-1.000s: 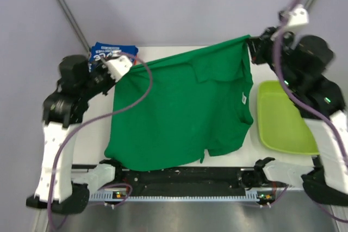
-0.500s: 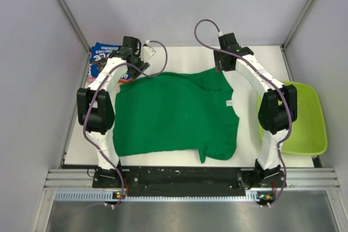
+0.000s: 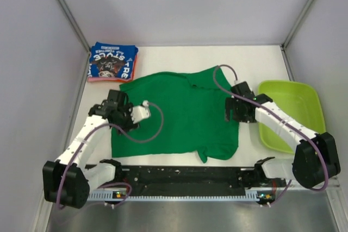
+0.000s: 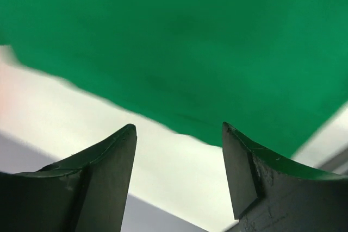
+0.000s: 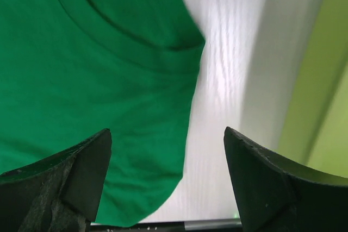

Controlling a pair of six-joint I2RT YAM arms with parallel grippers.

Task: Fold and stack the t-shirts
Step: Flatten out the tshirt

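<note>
**Three shirts, one tub, both grippers let go**

We count three t-shirts, one tub and two grippers. The green shirt (image 3: 179, 112) lies spread flat on the table (image 3: 261, 63), under and between the two grippers. The blue shirt (image 3: 112, 62) sits folded on the orange-pink shirt (image 3: 95, 79), of which only a thin edge shows. That pile is well beyond the left gripper (image 3: 130, 115), toward the far left corner.

The tub (image 3: 288, 107) stands just to the right of the right gripper (image 3: 237, 110). All three shirts lie on the table outside it.

The left gripper (image 4: 176, 134) is spread open and grasps nothing. It hangs over the left border of the green shirt (image 4: 206, 42), with white table beneath its fingertips. The right gripper (image 5: 167, 131) is likewise released. It hangs above the right edge of the green shirt (image 5: 92, 91), with bare table (image 5: 228, 80) and the tub wall (image 5: 326, 80) to its right.

Half a second ago both arms reached to the far edge of the green shirt. Now they have drawn back toward us. A second ago the shirt was held up off the table.
</note>
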